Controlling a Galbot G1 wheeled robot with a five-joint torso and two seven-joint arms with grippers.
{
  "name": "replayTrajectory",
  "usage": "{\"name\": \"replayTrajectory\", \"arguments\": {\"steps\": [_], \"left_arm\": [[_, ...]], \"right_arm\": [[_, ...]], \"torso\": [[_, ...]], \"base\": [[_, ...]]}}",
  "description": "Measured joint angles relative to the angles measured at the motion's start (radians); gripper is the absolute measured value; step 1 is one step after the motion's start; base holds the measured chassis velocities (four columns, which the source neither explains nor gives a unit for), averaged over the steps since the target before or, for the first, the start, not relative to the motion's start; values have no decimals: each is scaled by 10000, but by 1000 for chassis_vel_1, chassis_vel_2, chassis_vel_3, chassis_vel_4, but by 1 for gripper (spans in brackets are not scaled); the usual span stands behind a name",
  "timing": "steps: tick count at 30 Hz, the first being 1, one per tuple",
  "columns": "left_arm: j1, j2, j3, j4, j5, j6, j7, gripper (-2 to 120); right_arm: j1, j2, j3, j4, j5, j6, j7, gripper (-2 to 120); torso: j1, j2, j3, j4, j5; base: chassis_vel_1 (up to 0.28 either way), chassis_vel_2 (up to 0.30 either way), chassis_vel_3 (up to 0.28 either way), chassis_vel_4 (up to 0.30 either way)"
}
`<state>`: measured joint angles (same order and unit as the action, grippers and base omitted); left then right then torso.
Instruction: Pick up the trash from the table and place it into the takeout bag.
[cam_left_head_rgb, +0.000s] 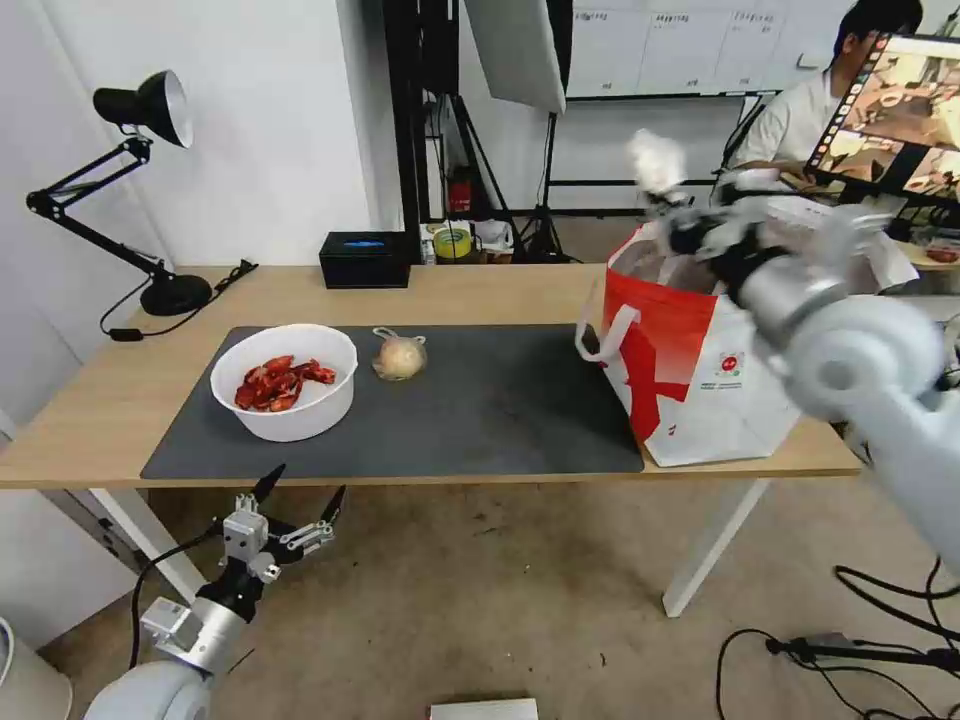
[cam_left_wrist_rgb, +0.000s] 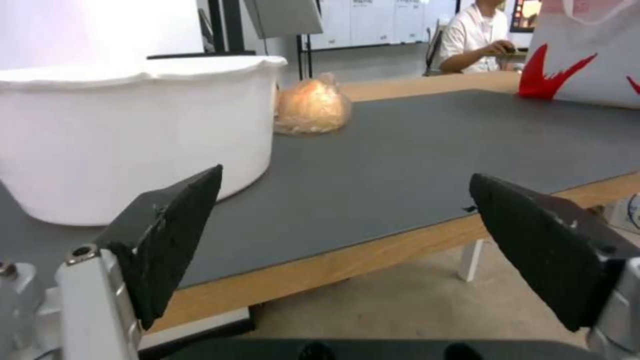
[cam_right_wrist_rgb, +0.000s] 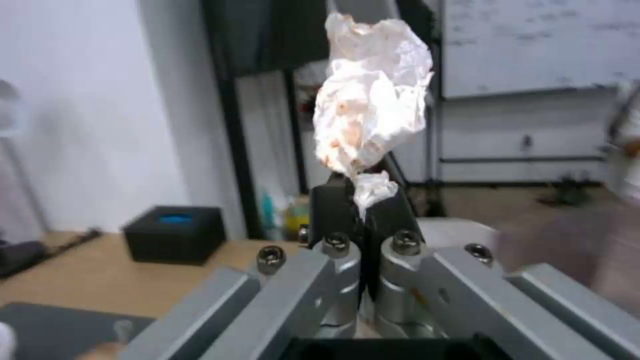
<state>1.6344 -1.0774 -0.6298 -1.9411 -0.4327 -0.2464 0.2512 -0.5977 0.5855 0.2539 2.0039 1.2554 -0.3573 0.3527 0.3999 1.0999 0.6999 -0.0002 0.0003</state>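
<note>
Progress check, mid-task. Your right gripper (cam_right_wrist_rgb: 360, 195) is pinched together on the crumpled tissue (cam_right_wrist_rgb: 370, 107), which sticks up above the fingertips with faint orange stains on it. In the head view that gripper (cam_left_head_rgb: 668, 205) sits high over the near rim of the takeout bag (cam_left_head_rgb: 700, 370), with the tissue (cam_left_head_rgb: 655, 160) above the bag's open mouth, not yet inside. I judge this item as carried but not delivered: you have the release left to do.

Left on the table (cam_left_head_rgb: 480, 290): the white bowl (cam_left_head_rgb: 285, 382) of red shells stands on the dark mat (cam_left_head_rgb: 480, 410) toward the left end, and the small knotted bag (cam_left_head_rgb: 400, 355) with the beige lump lies just beside it on the bag side, apart from the bowl. Neither is touched. I cannot see into the takeout bag, so I cannot tell what it already holds.

Your left gripper (cam_left_head_rgb: 300, 505) is held level in front of the table's front edge with its fingers spread wide, holding nothing. Its wrist view looks across the mat at the bowl (cam_left_wrist_rgb: 133, 135) close by and the knotted bag (cam_left_wrist_rgb: 312, 107) behind.

Estimate: one item nearly done, at least two to go.
</note>
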Motion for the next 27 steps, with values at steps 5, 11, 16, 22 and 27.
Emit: {"name": "replayTrajectory", "arguments": {"steps": [5,11,16,22,27], "left_arm": [[-13,91,90,-44,12,122,2,100],[-100,179,226,-60,139,150,4,100],[-99,205,203,-89,155,170,5,100],[5,216,167,-82,158,160,5,100],[-28,173,177,-97,157,154,6,100]], "right_arm": [[-661,-652,593,72,403,-658,654,0],[-768,-856,691,-87,454,-1127,773,0],[-715,-874,673,-233,519,-1238,769,18],[-599,-886,625,-248,551,-1257,738,37],[-466,-928,570,-270,616,-1315,733,59]], "torso": [[0,1,0,1,-1],[0,0,1,2,-1],[1,0,1,2,-2],[0,1,1,3,-3],[1,0,1,3,-3]], "base": [[0,0,0,0],[0,0,0,0],[0,0,0,0],[0,0,0,0],[0,0,0,0]]}}
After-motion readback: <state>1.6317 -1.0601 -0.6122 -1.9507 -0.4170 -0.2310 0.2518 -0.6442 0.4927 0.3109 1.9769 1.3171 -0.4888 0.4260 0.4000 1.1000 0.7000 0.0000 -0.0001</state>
